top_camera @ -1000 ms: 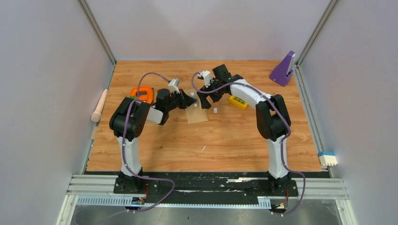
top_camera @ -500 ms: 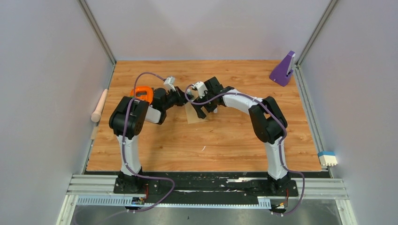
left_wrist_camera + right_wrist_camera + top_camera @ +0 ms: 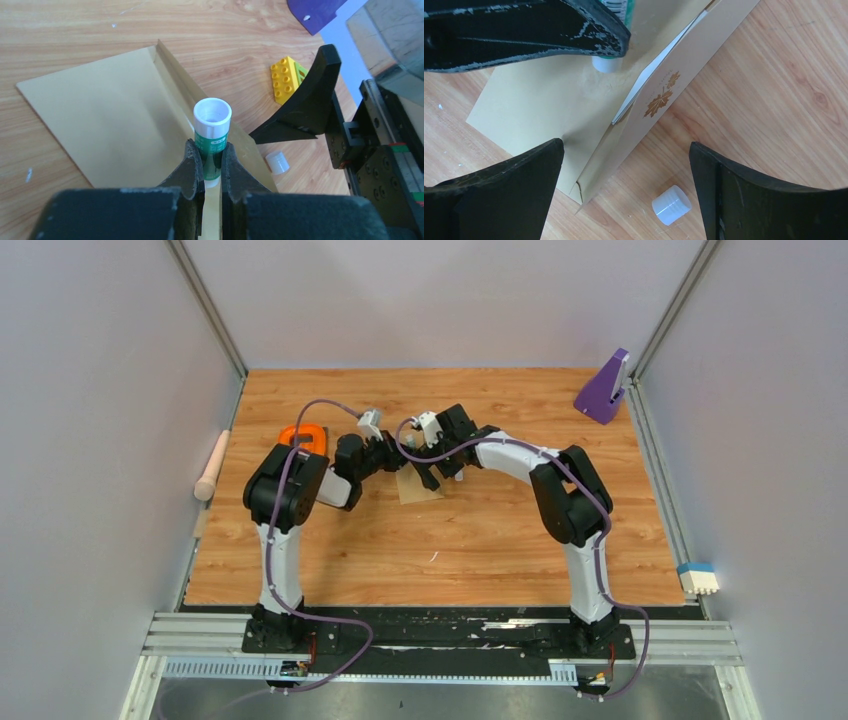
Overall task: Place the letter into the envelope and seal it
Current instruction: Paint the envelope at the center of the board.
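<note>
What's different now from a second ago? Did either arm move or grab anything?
The right gripper, open throughout, swung in toward the left arm and now hangs over the envelope's right edge. Its arm now hides the yellow block from the top view. The left gripper stayed in nearly the same place, still clamped on the glue stick. Nothing was picked up or let go. The envelope stayed put.

A yellow studded brick (image 3: pixel 287 80) lies on the wooden table (image 3: pixel 450 540) near a small white cap (image 3: pixel 277 162), which is apart from the green-and-white glue stick (image 3: pixel 212 131). A purple wedge-shaped stand (image 3: pixel 603 388) sits in the far right corner, and an orange ring (image 3: pixel 300 435) lies toward the left. Off the board, a pale wooden dowel (image 3: pixel 211 465) lies at the left and a blue-and-white block (image 3: pixel 697 577) at the right.
</note>
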Controlling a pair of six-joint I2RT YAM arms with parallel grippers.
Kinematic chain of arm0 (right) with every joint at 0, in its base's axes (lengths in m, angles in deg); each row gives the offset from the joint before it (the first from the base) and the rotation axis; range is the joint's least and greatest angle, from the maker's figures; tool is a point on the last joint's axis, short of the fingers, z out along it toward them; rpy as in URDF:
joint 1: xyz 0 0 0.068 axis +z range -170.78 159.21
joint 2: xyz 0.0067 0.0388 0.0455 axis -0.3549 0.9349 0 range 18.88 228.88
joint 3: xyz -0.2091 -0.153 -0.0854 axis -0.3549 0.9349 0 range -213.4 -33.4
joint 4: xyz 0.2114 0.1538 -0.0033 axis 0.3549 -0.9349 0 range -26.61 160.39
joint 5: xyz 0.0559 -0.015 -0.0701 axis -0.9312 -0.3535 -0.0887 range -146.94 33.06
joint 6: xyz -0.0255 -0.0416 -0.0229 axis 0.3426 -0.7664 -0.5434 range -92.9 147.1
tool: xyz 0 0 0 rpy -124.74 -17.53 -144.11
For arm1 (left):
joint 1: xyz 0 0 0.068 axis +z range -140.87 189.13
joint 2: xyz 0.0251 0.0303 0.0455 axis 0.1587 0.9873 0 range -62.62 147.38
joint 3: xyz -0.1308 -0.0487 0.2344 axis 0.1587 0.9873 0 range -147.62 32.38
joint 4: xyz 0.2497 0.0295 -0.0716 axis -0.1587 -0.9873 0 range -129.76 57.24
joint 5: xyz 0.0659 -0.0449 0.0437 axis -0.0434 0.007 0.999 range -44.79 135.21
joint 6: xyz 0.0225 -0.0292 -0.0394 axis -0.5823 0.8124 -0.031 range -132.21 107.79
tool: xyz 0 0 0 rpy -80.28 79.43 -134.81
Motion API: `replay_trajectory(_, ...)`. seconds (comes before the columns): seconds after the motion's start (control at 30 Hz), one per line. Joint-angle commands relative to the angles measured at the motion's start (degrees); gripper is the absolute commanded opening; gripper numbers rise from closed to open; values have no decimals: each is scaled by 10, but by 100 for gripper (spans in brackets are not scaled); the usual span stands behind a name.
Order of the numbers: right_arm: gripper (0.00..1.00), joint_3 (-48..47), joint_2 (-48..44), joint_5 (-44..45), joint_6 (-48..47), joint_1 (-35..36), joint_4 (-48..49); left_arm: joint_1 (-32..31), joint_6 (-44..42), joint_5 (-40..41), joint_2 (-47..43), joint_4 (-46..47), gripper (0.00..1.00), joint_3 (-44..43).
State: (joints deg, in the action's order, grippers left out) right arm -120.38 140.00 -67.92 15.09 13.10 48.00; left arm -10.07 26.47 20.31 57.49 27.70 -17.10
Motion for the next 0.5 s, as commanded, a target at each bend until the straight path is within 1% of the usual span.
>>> replay_trajectory(0.0, 100, 7, -7, 6, 13, 7, 18, -5, 14, 18, 13, 75, 0, -8)
replay_trajectory(0.3, 100, 6, -2, 7, 16, 18, 19, -34, -18, 43, 8, 75, 0, -1)
replay_trajectory(0.47, 100, 13, -11, 8, 17, 19, 21, -51, -41, 86, 3, 73, 0, 15)
